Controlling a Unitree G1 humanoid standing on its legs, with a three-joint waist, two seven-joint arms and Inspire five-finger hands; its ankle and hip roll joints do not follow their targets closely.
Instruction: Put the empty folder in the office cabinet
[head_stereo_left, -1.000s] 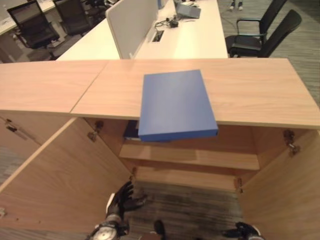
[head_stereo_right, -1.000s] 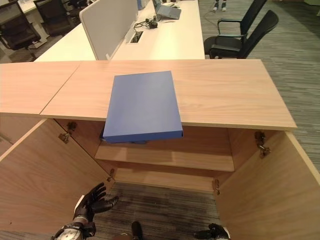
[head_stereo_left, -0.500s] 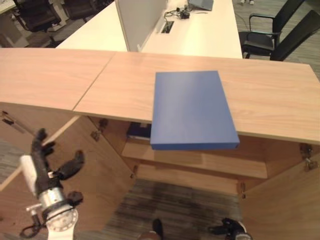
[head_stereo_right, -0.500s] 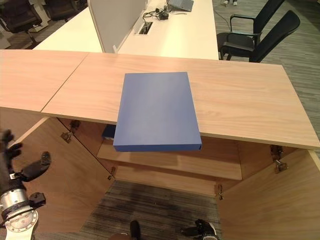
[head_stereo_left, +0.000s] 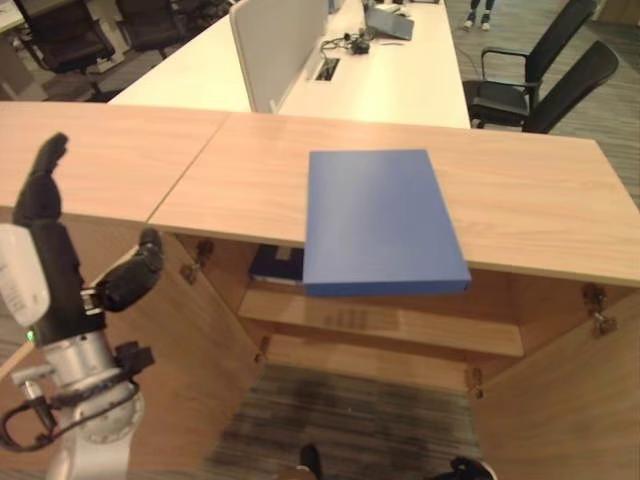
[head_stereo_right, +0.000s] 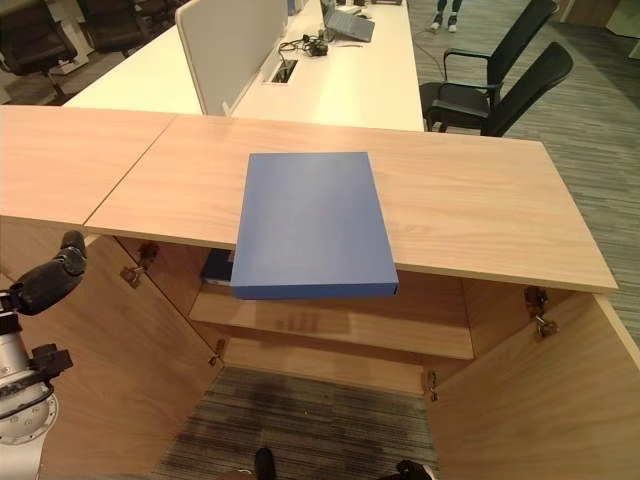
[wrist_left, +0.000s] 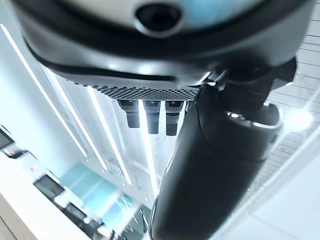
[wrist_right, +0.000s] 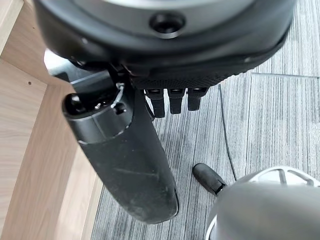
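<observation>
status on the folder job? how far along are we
Done: both cabinet doors stand open, shelf exposed. In hand: nothing. The left hand is raised beside the cabinet, fingers straight, holding nothing; the right hand hangs low over the floor, also holding nothing. Left: everything with the blue folder. It lies flat on the cabinet top, near edge overhanging the opening, ungrasped and not yet shelved.

dark item (head_stereo_left: 276, 264) on cabinet shelf: mostly hidden under blue folder (head_stereo_left: 380, 220), kind not told | my right hand (wrist_right: 150, 150): fingers cut short behind palm bulk, curl not told | my left hand (head_stereo_left: 60, 260): cut by picture's left edge | far office chairs (head_stereo_left: 540, 75): cut by the edge
</observation>
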